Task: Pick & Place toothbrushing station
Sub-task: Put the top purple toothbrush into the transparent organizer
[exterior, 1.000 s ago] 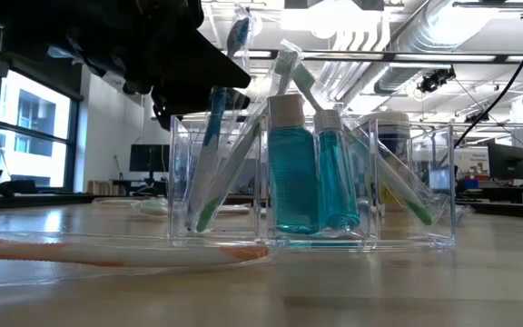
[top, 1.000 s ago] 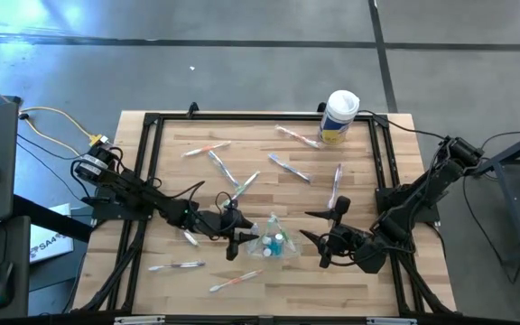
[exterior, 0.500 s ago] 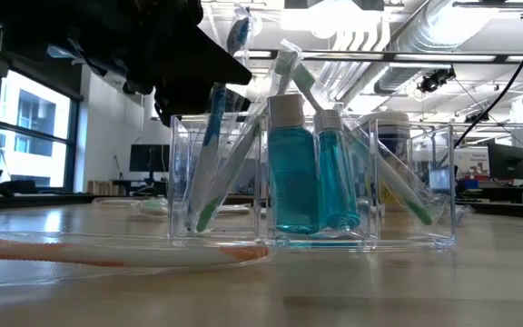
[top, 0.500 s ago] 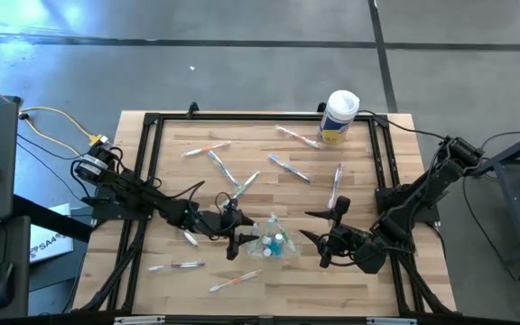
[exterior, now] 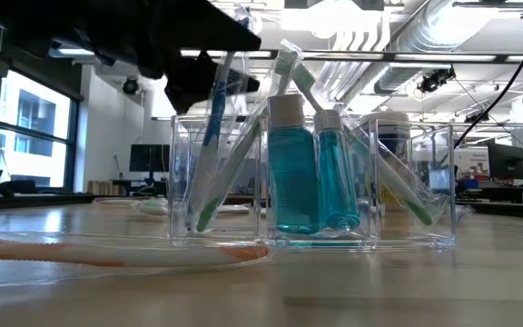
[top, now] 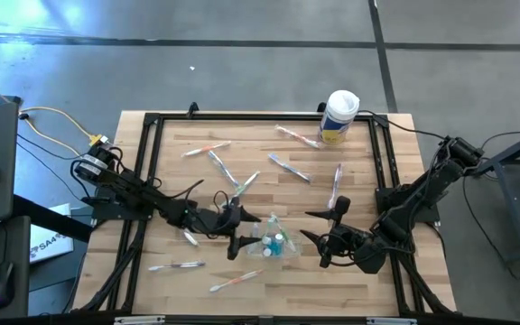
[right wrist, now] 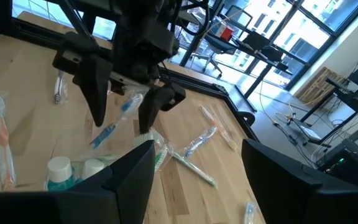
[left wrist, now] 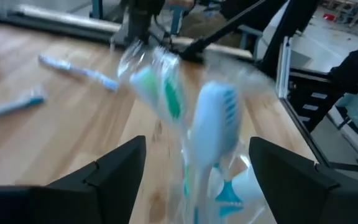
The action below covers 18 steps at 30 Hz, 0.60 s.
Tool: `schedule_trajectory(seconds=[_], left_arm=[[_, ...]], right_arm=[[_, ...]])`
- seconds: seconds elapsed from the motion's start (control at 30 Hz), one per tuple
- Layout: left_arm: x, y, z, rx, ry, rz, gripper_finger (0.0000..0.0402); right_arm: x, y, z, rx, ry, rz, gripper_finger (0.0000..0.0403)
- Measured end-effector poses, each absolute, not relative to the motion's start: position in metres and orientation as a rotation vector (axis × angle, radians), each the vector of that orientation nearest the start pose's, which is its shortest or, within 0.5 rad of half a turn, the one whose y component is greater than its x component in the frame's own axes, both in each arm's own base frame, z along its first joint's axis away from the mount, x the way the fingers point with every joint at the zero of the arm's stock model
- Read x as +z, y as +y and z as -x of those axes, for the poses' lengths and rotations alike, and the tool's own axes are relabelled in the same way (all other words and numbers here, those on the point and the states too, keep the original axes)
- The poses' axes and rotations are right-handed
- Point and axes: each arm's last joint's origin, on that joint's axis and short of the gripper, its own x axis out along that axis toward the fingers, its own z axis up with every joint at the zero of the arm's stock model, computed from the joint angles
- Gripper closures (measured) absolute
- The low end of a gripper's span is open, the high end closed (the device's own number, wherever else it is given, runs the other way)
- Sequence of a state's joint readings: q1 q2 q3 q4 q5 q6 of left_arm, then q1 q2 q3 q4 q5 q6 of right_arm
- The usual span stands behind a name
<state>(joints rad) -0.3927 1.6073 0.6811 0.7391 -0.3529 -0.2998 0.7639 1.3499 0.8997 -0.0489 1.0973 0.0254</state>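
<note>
The toothbrushing station [top: 271,242] is a clear compartmented holder [exterior: 311,191] standing on the table's near middle. It holds two blue white-capped bottles [exterior: 291,163] and several wrapped toothbrushes. A blue-headed brush [right wrist: 112,124] leans in its left compartment [exterior: 214,136]. My left gripper [top: 242,233] is open just left of the holder. Its fingers stand on either side of that brush's head [left wrist: 215,121], apart from it. My right gripper [top: 312,230] waits open just right of the holder, and nothing lies between its fingers [right wrist: 197,146].
Loose wrapped toothbrushes lie around the table [top: 206,149], [top: 289,167], [top: 336,183], [top: 177,266], [top: 237,280]. A white canister with a yellow label [top: 339,116] stands at the far edge. A black frame rail [top: 260,117] borders the tabletop.
My left gripper has opened wide and let go of the blue-headed toothbrush, tipping and rolling a little at the wrist. The brush stays leaning in the holder's left compartment.
</note>
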Motion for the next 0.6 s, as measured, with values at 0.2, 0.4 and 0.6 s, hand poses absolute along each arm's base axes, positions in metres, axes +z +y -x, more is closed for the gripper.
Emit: schedule_trajectory(seconds=[0.2, 0.4, 0.6], left_arm=[[0.204, -0.111, -0.295, -0.027, 0.12, 0.186, 0.0116], [0.216, -0.111, -0.29, -0.092, 0.087, 0.158, 0.0116], [0.228, -0.11, -0.286, -0.121, 0.05, 0.139, 0.0116]], right_arm=[[0.27, 0.175, -0.22, -0.331, 0.295, 0.379, 0.017], [0.27, 0.177, -0.218, -0.317, 0.303, 0.433, 0.017], [0.28, 0.177, -0.201, -0.297, 0.296, 0.465, 0.017]])
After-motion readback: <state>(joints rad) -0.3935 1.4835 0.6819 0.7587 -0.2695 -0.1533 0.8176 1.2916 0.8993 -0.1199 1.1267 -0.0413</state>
